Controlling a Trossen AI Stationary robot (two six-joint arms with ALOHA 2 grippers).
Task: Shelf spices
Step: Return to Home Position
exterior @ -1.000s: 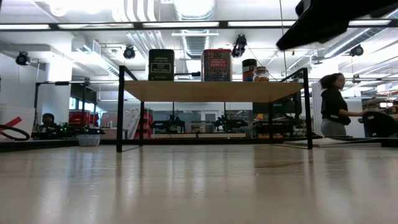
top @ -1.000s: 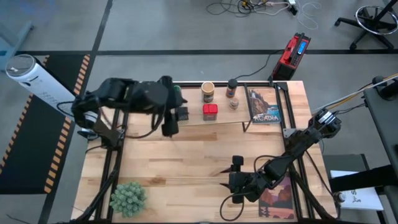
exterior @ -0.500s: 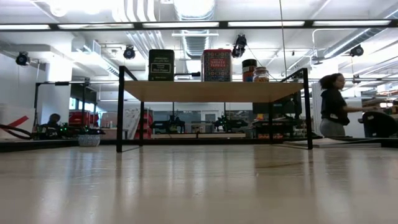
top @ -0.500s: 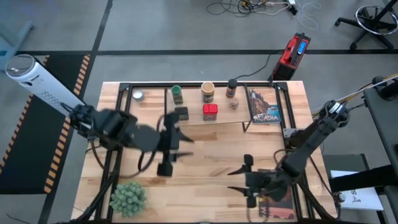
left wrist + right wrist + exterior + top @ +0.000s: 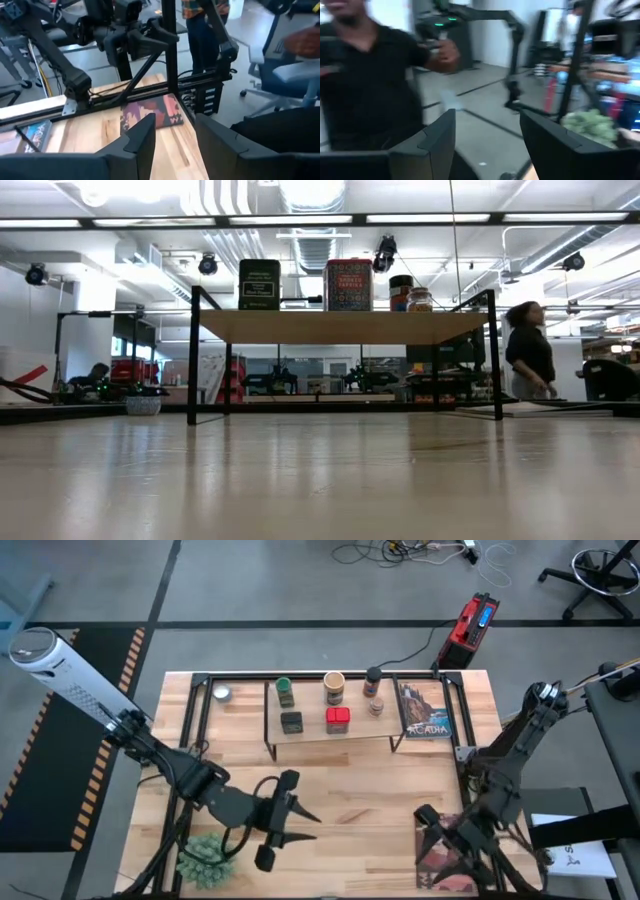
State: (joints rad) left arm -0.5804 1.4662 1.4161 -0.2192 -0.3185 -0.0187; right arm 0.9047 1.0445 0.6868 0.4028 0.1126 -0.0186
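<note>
The shelf (image 5: 330, 732) stands at the table's far side. On its board rest a green-lidded jar (image 5: 285, 692), a dark square tin (image 5: 291, 721), a red square tin (image 5: 338, 719), a tan cylinder (image 5: 334, 688), a dark-lidded brown jar (image 5: 373, 683) and a small jar (image 5: 376, 706). The low view shows the dark tin (image 5: 259, 285) and the red tin (image 5: 348, 285) upright on the board. My left gripper (image 5: 300, 825) hovers near the table's front left of centre, open by a narrow gap (image 5: 175, 135), holding nothing. My right gripper (image 5: 425, 825) hangs at the near right, open and empty (image 5: 487, 135).
A fuzzy green plant ball (image 5: 205, 855) sits at the near left, close to my left arm. One picture book (image 5: 445, 860) lies at the near right, another (image 5: 425, 710) beside the shelf. A small pale round container (image 5: 221, 693) sits left of the shelf. People stand beyond the table (image 5: 527, 350).
My left gripper has drawn away from the shelf toward the table's near edge and sunk lower. My right gripper has risen, tipped up to level and gone toward the table's right edge. The spices stay where they were on the shelf.
</note>
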